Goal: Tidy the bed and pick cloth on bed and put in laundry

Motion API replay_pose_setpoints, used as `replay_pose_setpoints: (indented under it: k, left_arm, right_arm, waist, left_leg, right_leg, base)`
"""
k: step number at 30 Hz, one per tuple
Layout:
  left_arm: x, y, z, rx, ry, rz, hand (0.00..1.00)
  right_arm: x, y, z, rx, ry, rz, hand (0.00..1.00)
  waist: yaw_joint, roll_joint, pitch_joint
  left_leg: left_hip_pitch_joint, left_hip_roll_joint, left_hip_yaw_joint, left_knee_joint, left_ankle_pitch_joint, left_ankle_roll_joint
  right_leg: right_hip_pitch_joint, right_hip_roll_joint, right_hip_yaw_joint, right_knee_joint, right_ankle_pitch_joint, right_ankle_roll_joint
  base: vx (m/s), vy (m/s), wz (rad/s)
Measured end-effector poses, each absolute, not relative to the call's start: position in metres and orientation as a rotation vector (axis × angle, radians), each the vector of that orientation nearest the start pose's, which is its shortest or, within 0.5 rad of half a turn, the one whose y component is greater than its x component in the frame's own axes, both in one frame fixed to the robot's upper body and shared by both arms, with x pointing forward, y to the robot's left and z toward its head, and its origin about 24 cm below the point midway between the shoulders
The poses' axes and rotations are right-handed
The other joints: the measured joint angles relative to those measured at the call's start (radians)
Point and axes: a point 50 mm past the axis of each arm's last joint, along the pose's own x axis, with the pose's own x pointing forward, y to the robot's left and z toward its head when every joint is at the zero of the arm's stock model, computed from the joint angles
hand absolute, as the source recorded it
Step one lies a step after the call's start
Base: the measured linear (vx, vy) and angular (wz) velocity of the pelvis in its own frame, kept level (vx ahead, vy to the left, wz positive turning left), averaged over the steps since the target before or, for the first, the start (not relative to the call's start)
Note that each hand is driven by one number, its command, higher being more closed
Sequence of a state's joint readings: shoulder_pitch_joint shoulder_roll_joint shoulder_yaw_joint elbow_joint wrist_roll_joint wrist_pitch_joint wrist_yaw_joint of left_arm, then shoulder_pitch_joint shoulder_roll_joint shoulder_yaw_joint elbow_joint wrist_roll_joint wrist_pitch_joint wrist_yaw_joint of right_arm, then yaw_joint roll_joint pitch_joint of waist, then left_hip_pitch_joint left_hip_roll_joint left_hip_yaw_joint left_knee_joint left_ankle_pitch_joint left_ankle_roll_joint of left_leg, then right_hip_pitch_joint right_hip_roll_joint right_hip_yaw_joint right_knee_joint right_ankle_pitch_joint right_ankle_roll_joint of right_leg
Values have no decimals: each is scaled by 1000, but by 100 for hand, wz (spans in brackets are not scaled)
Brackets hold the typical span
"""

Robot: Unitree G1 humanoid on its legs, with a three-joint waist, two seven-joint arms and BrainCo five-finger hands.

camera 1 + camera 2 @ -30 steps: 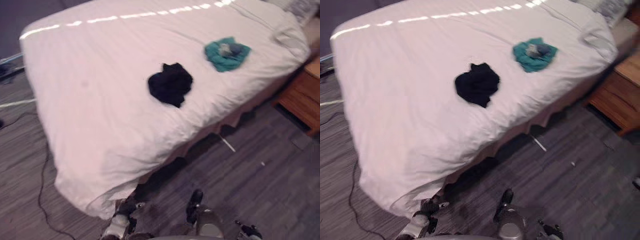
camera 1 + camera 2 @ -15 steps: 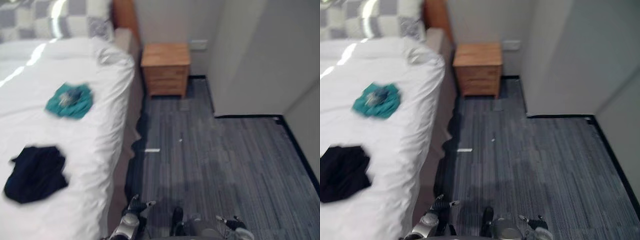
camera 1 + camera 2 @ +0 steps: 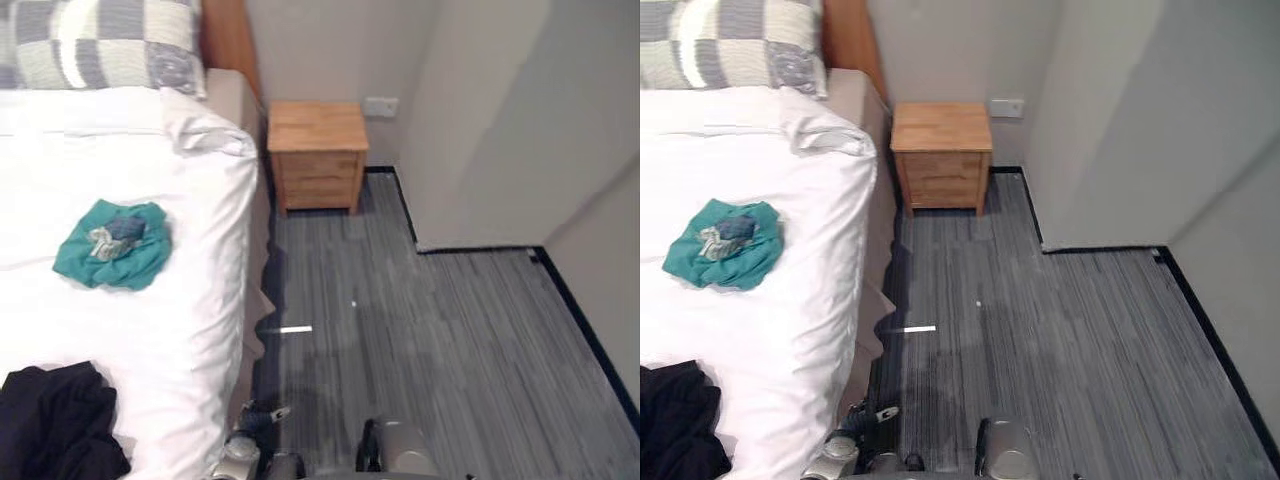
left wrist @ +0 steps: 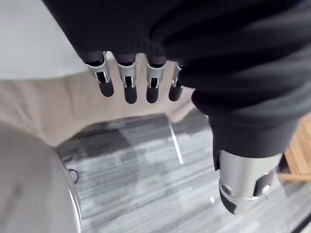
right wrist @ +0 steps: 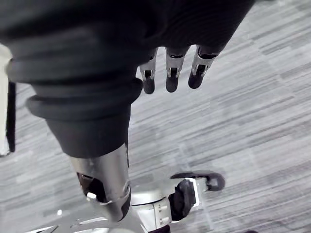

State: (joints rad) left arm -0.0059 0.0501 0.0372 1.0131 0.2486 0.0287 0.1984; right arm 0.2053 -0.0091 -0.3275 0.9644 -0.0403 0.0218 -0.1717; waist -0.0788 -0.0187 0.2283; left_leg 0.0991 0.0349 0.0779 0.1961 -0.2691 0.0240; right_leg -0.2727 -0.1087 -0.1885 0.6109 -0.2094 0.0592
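Task barely begun: teal cloth (image 3: 110, 245) and black cloth (image 3: 55, 422) both lie on the white bed (image 3: 205, 195), neither picked up, while my left hand (image 4: 129, 80) and right hand (image 5: 170, 73) hang relaxed and empty above the floor (image 3: 430, 330).

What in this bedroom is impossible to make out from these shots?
1. The black cloth on the bed: cut off by the lower left corner of both eye views, so its full shape is unknown.
2. The grey-blue bundle on the teal cloth: too small to identify.
3. The white strip on the floor: too small to name.
4. The checked pillow: cropped by the top edge.
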Motion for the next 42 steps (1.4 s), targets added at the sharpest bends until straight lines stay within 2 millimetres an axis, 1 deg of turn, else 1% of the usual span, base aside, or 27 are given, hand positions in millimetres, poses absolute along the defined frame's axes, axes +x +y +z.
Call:
replay_pose_setpoints:
  k: [3,4,5,6,7,8,9,10,11,12,13,15,19,20,21,23,25,26,27,28,30,32,34,36,37,40,42]
  left_arm:
    - [136,185,-149,353,1014,125,0]
    - [136,185,-150,353,1015,126,0]
    - [132,183,-151,353,1024,118,0]
    - [129,183,-152,352,1029,121,0]
    - [132,179,-151,327,1017,131,0]
    - [132,178,-151,324,1017,132,0]
    - [130,178,-152,291,1026,158,0]
    - [127,176,-151,236,1020,202,0]
    - [127,176,-150,227,1008,213,0]
    - [136,178,-145,216,961,226,0]
    - [141,180,-141,214,932,238,0]
    - [149,185,-135,219,882,253,0]
    - [158,182,-131,222,850,237,0]
    - [158,179,-132,215,855,229,0]
    - [160,185,-131,230,852,236,0]
    - [159,185,-132,227,857,236,0]
    - [157,183,-133,220,869,235,0]
    - [153,182,-136,215,886,232,0]
    - [148,179,-139,232,908,205,0]
    - [144,180,-141,230,925,206,0]
    - [141,182,-143,229,938,213,0]
    - [139,181,-145,220,951,212,0]
    - [140,182,-144,220,948,210,0]
    - [140,185,-144,210,949,232,0]
    - [142,187,-143,183,943,262,0]
    - [134,184,-145,108,965,323,0]
    - [131,182,-146,98,969,325,0]
  right_arm:
    - [68,-214,-160,17,1142,-507,0]
    - [71,-214,-160,18,1135,-505,0]
    - [74,-219,-159,9,1124,-509,0]
    - [77,-221,-158,5,1115,-513,0]
    - [87,-223,-155,15,1086,-524,0]
    - [88,-223,-155,17,1082,-525,0]
    - [90,-226,-152,17,1061,-533,0]
    - [92,-227,-150,1,1044,-526,0]
    - [94,-228,-149,-5,1036,-524,0]
    - [97,-229,-148,-19,1026,-511,0]
    - [102,-224,-148,-23,1020,-486,0]
    - [111,-217,-147,-25,1004,-454,0]
    - [117,-211,-149,-5,1017,-443,0]
    - [117,-212,-149,-10,1017,-444,0]
    - [116,-201,-152,15,1035,-426,0]
    - [117,-198,-152,14,1036,-415,0]
    - [121,-197,-153,-10,1043,-393,0]
    - [127,-198,-151,-19,1026,-386,0]
    - [131,-200,-148,-28,1004,-385,0]
    - [134,-202,-147,-40,992,-382,0]
    - [135,-206,-146,-79,987,-363,0]
    - [134,-211,-145,-114,988,-352,0]
    - [124,-213,-148,-118,1013,-363,0]
    - [110,-211,-152,-110,1052,-369,0]
    - [99,-213,-155,-106,1089,-381,0]
    - [100,-225,-151,-112,1065,-420,0]
    - [103,-224,-150,-91,1047,-430,0]
  waist:
    - [-4,11,14]
    - [-4,10,16]
    - [-20,31,20]
    - [-18,55,13]
    - [-9,69,21]
    - [-10,71,22]
    - [-14,76,25]
    - [-1,82,33]
    - [7,84,35]
    - [41,84,43]
    - [61,64,51]
    - [73,43,52]
    - [93,34,56]
    - [99,43,50]
    - [89,-7,32]
    - [88,-6,25]
    - [95,-11,26]
    - [86,-4,26]
    - [75,-4,26]
    - [68,-3,26]
    - [69,7,31]
    - [65,7,31]
    - [61,-6,23]
    - [62,-37,5]
    - [63,-17,12]
    - [88,39,-9]
    - [95,43,-14]
  left_leg:
    - [85,14,-26,-96,-1,-20]
    - [106,15,-25,-110,-10,-33]
    - [169,52,-23,-149,-28,-64]
    - [197,73,-17,-149,-21,-91]
    - [146,120,14,29,7,-166]
    - [123,124,15,81,19,-186]
    - [35,151,16,341,118,-202]
    - [-82,215,14,652,248,-186]
    - [-122,237,20,763,236,-177]
    - [-201,278,23,960,196,-130]
    - [-267,278,31,994,157,-121]
    - [-360,269,48,893,113,-133]
    - [-404,165,151,266,141,-153]
    - [-402,156,233,160,279,-33]
    - [-388,130,393,171,265,14]
    - [-367,131,457,192,181,85]
    - [-297,90,416,144,148,80]
    - [-233,56,355,77,146,77]
    - [-166,29,283,27,141,69]
    - [-121,12,219,3,141,68]
    - [-59,-2,102,-25,141,66]
    - [-25,-1,-84,-17,139,63]
    - [-52,-6,-244,40,107,9]
    - [-102,-23,-343,112,45,-55]
    - [-132,-3,-426,163,-16,-112]
    - [-155,108,-394,112,44,-183]
    - [-144,142,-315,49,93,-183]
  right_leg:
    - [-36,3,-67,-499,179,-7]
    - [-46,3,-75,-531,201,-8]
    - [-41,15,-96,-510,305,-43]
    - [-35,37,-105,-487,342,-76]
    - [-27,59,-107,-413,288,-101]
    - [-18,61,-111,-407,275,-102]
    - [42,86,-130,-406,236,-110]
    - [140,126,-101,-448,204,-125]
    - [182,149,-78,-466,188,-129]
    - [278,186,-25,-503,161,-141]
    - [346,195,12,-535,154,-146]
    - [416,188,56,-579,138,-141]
    - [515,126,84,-638,61,-67]
    - [539,117,76,-643,25,-43]
    - [557,62,60,-640,18,-17]
    - [555,54,19,-569,32,9]
    - [440,12,-13,-209,36,67]
    - [313,-28,-11,86,162,152]
    - [215,-53,-3,309,119,134]
    - [187,-71,-36,338,63,88]
    - [147,-58,-37,233,-4,43]
    - [119,35,154,-56,-29,47]
    - [95,78,421,-254,4,86]
    - [96,72,550,-306,62,86]
    - [99,79,484,-244,78,94]
    - [166,104,265,-283,56,31]
    - [208,105,178,-319,60,9]
  base:
    - [527,-96,44]
    - [641,-157,29]
    - [714,-173,23]
    - [1014,-267,2]
    - [752,-188,-12]
    - [695,-264,-14]
    - [529,-245,-13]
    - [658,-261,-28]
    - [761,-203,-84]
    - [727,-146,-113]
    - [598,-130,-119]
    - [574,-60,-103]
    - [519,96,-62]
    - [675,230,-17]
    - [598,190,16]
    - [690,222,60]
    - [652,260,76]
    - [532,170,133]
    - [639,169,187]
    - [535,9,203]
    - [538,-109,214]
    - [553,-259,281]
    - [408,-296,290]
    - [293,-420,309]
    - [334,-637,319]
    - [163,-521,215]
    - [37,-331,157]
